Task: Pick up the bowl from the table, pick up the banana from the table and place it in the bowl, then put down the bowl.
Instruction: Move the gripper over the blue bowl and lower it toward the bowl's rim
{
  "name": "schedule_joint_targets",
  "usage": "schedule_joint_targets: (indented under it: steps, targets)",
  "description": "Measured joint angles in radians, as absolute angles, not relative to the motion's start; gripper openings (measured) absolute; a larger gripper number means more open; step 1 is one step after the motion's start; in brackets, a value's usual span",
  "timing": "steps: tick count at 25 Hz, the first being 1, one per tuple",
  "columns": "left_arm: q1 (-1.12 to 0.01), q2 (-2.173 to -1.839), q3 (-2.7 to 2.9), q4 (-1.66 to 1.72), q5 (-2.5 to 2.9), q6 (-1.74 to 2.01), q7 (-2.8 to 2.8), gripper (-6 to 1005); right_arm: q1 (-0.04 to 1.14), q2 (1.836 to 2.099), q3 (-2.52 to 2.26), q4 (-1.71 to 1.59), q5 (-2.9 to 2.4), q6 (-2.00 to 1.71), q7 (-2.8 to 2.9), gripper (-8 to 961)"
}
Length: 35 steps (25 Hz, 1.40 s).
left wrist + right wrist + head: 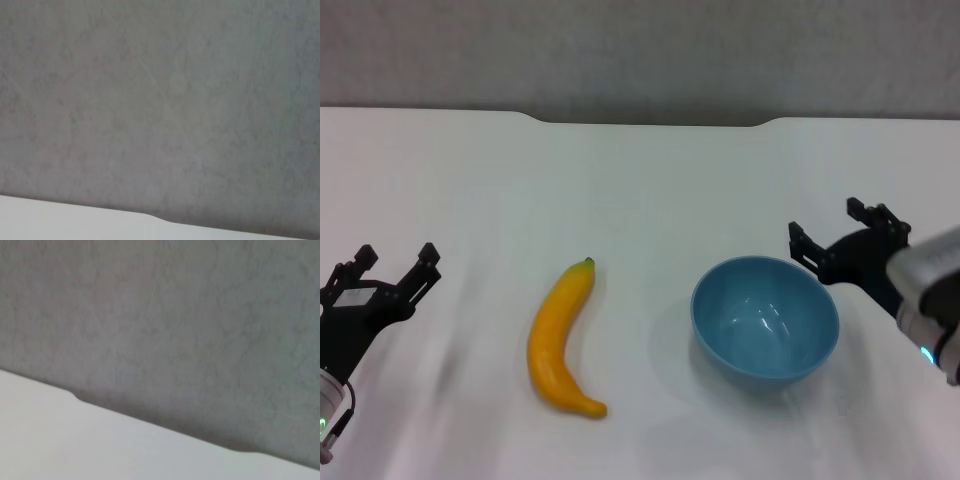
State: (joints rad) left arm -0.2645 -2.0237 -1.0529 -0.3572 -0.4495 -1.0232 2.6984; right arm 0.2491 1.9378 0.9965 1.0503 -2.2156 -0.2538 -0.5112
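The light-blue bowl [766, 318] stands upright and empty on the white table [640, 190], right of centre. The yellow banana [560, 338] lies on the table to its left, its stem tip pointing away from me. My right gripper [836, 232] is open, just right of the bowl's far rim and a little apart from it. My left gripper [390, 266] is open and empty at the left edge, well left of the banana. Both wrist views show only the grey wall and the table's far edge.
A grey wall [640, 50] stands behind the table. The notch in the table's far edge [655, 122] shows at the middle back, also in the left wrist view [155, 216] and the right wrist view [80, 397].
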Motion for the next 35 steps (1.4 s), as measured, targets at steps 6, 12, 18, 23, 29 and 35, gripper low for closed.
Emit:
schedule_joint_targets:
  steps: [6, 12, 18, 23, 29, 35]
  targets:
    - [-0.269, -2.029, -1.053, -0.347, -0.449, -1.017, 2.705, 904, 0.235, 1.999, 1.264, 1.211, -2.218, 0.200, -0.622, 819]
    - [-0.274, -2.031, -1.054, -0.344, -0.448, -1.006, 2.709, 904, 0.341, 1.998, 1.475, 1.255, -2.264, 0.612, -0.515, 818]
    - [-0.276, -2.033, -1.054, -0.344, -0.450, -1.006, 2.715, 903, 0.478, 1.999, 1.563, 1.261, -2.523, 0.898, -0.303, 817]
    - [-0.276, -2.032, -1.054, -0.344, -0.453, -1.005, 2.715, 903, 0.536, 2.001, 1.568, 1.254, -2.615, 1.004, -0.244, 815]
    - [-0.278, -2.033, -1.054, -0.344, -0.456, -1.001, 2.715, 903, 0.543, 2.003, 1.569, 1.196, -2.610, 0.997, -0.188, 814]
    - [-0.286, -2.033, -1.054, -0.345, -0.457, -1.000, 2.715, 903, 0.604, 2.004, 1.568, 1.075, -2.604, 0.996, -0.168, 812]
